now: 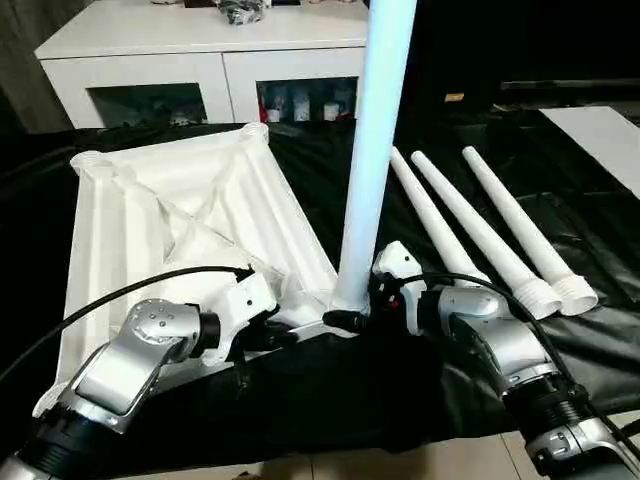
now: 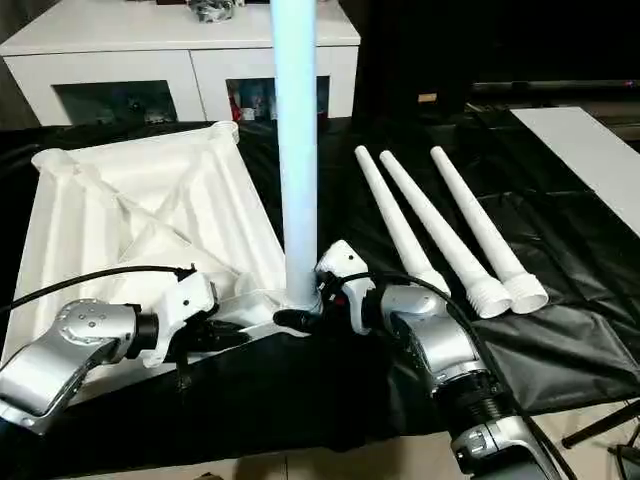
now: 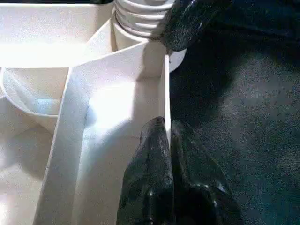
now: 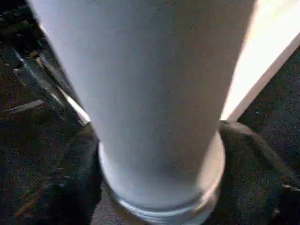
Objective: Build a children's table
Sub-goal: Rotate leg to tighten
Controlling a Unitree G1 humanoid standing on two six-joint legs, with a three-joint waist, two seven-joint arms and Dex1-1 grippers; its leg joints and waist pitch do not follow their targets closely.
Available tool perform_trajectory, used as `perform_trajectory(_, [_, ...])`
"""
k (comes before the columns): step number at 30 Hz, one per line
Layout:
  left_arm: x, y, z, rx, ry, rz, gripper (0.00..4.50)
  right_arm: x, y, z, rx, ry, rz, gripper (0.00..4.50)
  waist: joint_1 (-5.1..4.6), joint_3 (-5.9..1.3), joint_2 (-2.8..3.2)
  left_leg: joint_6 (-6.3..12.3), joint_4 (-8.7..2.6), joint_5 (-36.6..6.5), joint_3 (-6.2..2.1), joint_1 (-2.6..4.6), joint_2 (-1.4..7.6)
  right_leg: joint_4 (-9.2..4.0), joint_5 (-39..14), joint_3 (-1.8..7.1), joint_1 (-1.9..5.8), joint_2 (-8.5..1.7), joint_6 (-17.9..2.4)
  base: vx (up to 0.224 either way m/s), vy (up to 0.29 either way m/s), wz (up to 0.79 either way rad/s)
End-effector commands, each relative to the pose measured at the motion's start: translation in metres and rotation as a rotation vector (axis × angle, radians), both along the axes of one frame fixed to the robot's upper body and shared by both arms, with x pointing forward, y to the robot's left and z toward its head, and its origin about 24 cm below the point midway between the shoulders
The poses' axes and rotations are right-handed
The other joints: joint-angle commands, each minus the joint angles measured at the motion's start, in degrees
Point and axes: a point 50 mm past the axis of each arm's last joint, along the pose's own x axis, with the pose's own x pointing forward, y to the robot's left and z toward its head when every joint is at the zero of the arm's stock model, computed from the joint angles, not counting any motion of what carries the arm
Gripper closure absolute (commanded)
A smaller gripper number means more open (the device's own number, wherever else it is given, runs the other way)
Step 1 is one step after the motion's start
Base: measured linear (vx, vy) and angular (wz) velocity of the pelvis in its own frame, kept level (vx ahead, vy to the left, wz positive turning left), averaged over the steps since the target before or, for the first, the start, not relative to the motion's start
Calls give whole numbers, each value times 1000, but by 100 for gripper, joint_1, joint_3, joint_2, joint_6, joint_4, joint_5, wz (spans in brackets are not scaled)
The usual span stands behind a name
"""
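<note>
So the tabletop (image 1: 190, 215) is lying ribs-up on the black-covered desk (image 1: 400, 390), tilted a bit, with its near corner right between my two arms. One leg (image 1: 375, 150) is standing upright in that near corner socket, and my right pincer (image 1: 362, 308) is sitting at its base with the fingers spread apart on either side of the tube; I can't tell if they're actually pressing on it. My left pincer (image 3: 168, 140) is clamped together on the thin edge wall of the tabletop, just beside that same socket. The three other legs (image 1: 490, 235) are lying side by side off to my right, well apart from the tabletop, threaded ends pointing toward me. The white cabinet (image 1: 200, 60) is sitting behind the far edge, and there's open black cloth in front of me
</note>
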Motion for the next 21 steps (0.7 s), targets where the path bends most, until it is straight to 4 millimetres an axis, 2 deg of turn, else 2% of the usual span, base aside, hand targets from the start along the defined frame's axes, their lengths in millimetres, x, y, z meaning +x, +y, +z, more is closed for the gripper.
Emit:
perform_trajectory(1, [0, 0, 9, -22, -25, -25, 450, 2, -2, -3, 16, 15, -42, 117, 11, -357, 5, 97, -416, -1173, -15, 36, 123, -341, -822, 215, 278, -287, -1281, 0, 0, 0])
perform_trajectory(5, [1, -2, 5, -23, -10, -2, 450, 12, 0, -11, 13, 31, -209, 153, -36, -337, 6, 15, -441, -1336, -24, 24, 112, -364, -1092, 209, 279, -297, -1270, 0, 0, 0])
perform_trajectory(6, [2, -5, 2, -28, -1, 17, 450, 16, 4, -14, 21, 51, -294, 153, -61, -330, 35, -50, -450, -1493, -22, 46, 116, -390, -1312, 217, 259, -295, -1210, 0, 0, 0])
perform_trajectory(8, [6, -11, -2, -29, -1, 66, 450, 21, 8, -19, 28, 78, -419, 166, -98, -322, 16, -147, -464, -1653, -26, 75, 118, -422, -1577, 227, 245, -302, -1161, 0, 0, 0])
perform_trajectory(9, [16, -19, -5, -20, -21, 146, 450, 25, 12, -27, 3, 99, -541, 169, -116, -309, 10, -195, -475, -1730, -30, 83, 107, -434, -1731, 225, 233, -293, -1113, 0, 0, 0])
perform_trajectory(10, [19, -22, -6, -18, -28, 172, 450, 25, 12, -29, -11, 102, -573, 170, -129, -300, 2, -248, -475, -1842, -37, 104, 105, -456, -1956, 223, 215, -299, -1060, 0, 0, 0])
perform_trajectory(11, [23, -26, -7, -16, -36, 209, 450, 25, 16, -32, -26, 109, -599, 170, -130, -295, 4, -262, -479, -1896, -40, 104, 103, -472, -2073, 221, 215, -305, -1016, 0, 0, 0])
perform_trajectory(12, [25, -27, -7, -16, -38, 219, 450, 25, 17, -33, -30, 112, -606, 172, -125, -303, -19, -268, -484, -1929, -51, 104, 105, -480, -2181, 219, 217, -315, -944, 0, 0, 0])
perform_trajectory(13, [31, -33, -8, -13, -58, 254, 450, 26, 23, -35, -43, 105, -634, 173, -127, -290, -25, -266, -488, -2041, -48, 110, 108, -512, -2289, 219, 195, -314, -884, 0, 0, 0])
perform_trajectory(15, [36, -41, -7, -21, -81, 265, 450, 27, 31, -34, -35, 92, -655, 173, -132, -276, -21, -284, -499, -2269, -65, 134, 100, -559, -2571, 205, 176, -315, -761, 0, 0, 0])
perform_trajectory(17, [37, -44, -6, -24, -91, 259, 450, 29, 33, -31, -25, 72, -665, 173, -116, -290, -34, -263, -485, -2359, -64, 163, 86, -594, -2768, 210, 156, -327, -663, 0, 0, 0])
perform_trajectory(18, [38, -46, -5, -26, -95, 255, 450, 31, 34, -29, -19, 59, -675, 173, -99, -297, -34, -241, -501, -2267, -78, 127, 96, -584, -2716, 211, 179, -334, -629, 0, 0, 0])
perform_trajectory(19, [39, -47, -4, -23, -102, 246, 450, 32, 34, -24, 22, 53, -675, 139, -94, -294, 0, -240, -510, -2268, -84, 118, 99, -573, -2652, 208, 175, -322, -616, 0, 0, 0])
perform_trajectory(20, [39, -47, -4, -19, -104, 247, 450, 33, 34, -22, 48, 47, -674, 104, -97, -296, -13, -238, -510, -2291, -79, 118, 98, -579, -2640, 205, 174, -316, -604, 0, 0, 0])
perform_trajectory(21, [40, -46, -4, -17, -107, 248, 450, 34, 35, -19, 64, 41, -667, 104, -95, -299, 25, -251, -508, -2353, -78, 134, 103, -583, -2569, 206, 158, -307, -624, 0, 0, 0])
